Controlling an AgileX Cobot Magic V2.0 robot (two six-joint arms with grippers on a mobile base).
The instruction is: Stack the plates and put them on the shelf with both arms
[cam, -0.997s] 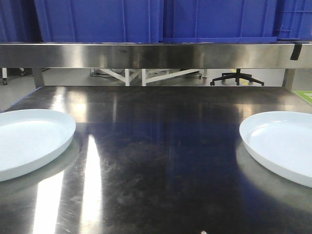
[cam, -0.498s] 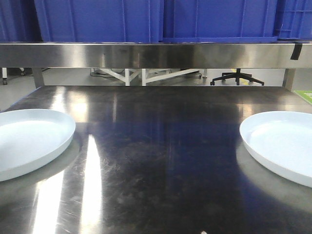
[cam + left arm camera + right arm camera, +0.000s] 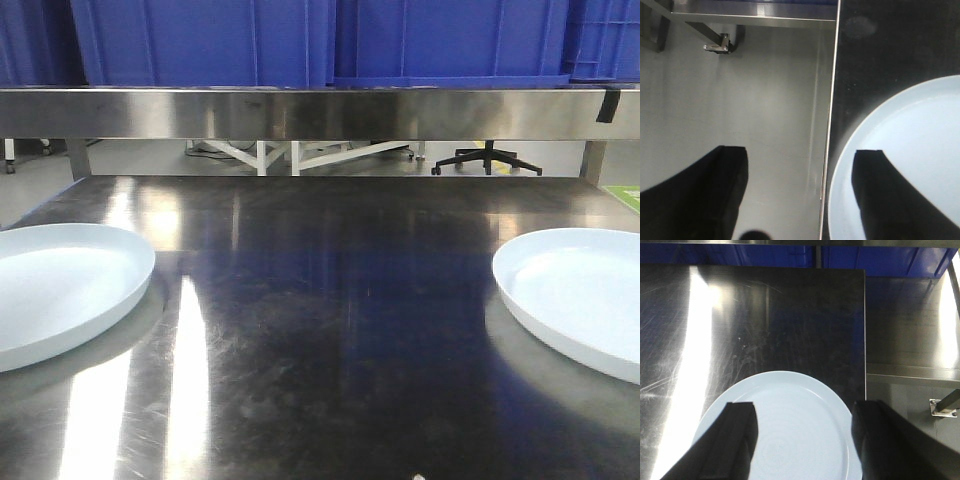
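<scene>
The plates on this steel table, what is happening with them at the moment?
Two plates lie apart on the table, the left plate and the right plate, not yet stacked. The left gripper is open above the left plate's outer rim, and the right gripper is open above the right plate. Neither holds anything.

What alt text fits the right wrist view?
A pale blue-white plate lies on a scratched steel table, close to the table's right-hand edge, seen from above. The open right pincer hangs over it, its two black fingers covering the plate's left and right sides. Blue bins line the top of the frame.
</scene>
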